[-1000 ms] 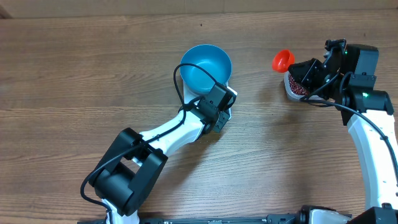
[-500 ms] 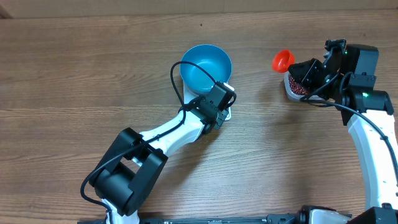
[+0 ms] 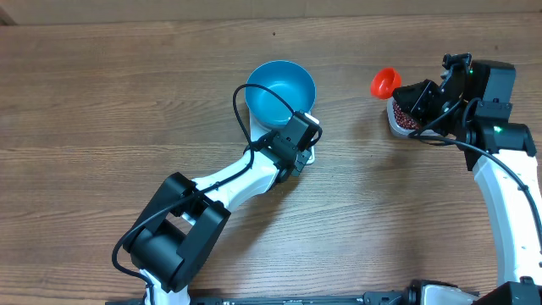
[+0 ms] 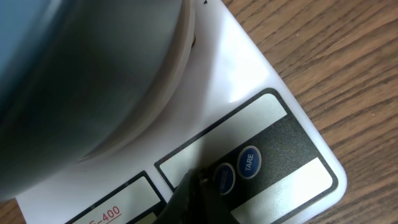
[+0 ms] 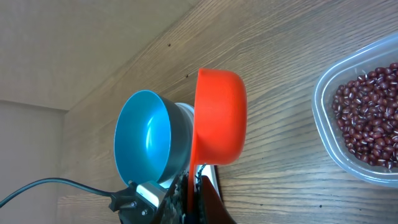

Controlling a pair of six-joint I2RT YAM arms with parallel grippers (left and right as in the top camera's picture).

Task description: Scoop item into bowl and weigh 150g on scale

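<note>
The scale [image 4: 239, 74] bears "TARE" on a blue button [image 4: 249, 162] — and "-400" in red.

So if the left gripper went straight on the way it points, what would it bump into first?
Probably the scale. The left gripper is shut, its tips right at the blue button beside the TARE button. I can't tell if it already touches.

Open lane between blue bowl [image 3: 281, 91] and red scoop [image 3: 385, 82]; both flanks crowded.
The left arm [image 3: 229, 182] slants across the near surface [image 3: 102, 102] to the scale [image 4: 249, 93], the closed left pincer [image 4: 196, 186] at its buttons, the bowl filling the platform behind. Bare wood separates bowl from scoop; the right arm [image 3: 500, 169] and bean tub [image 5: 320, 118] block the far right.
</note>
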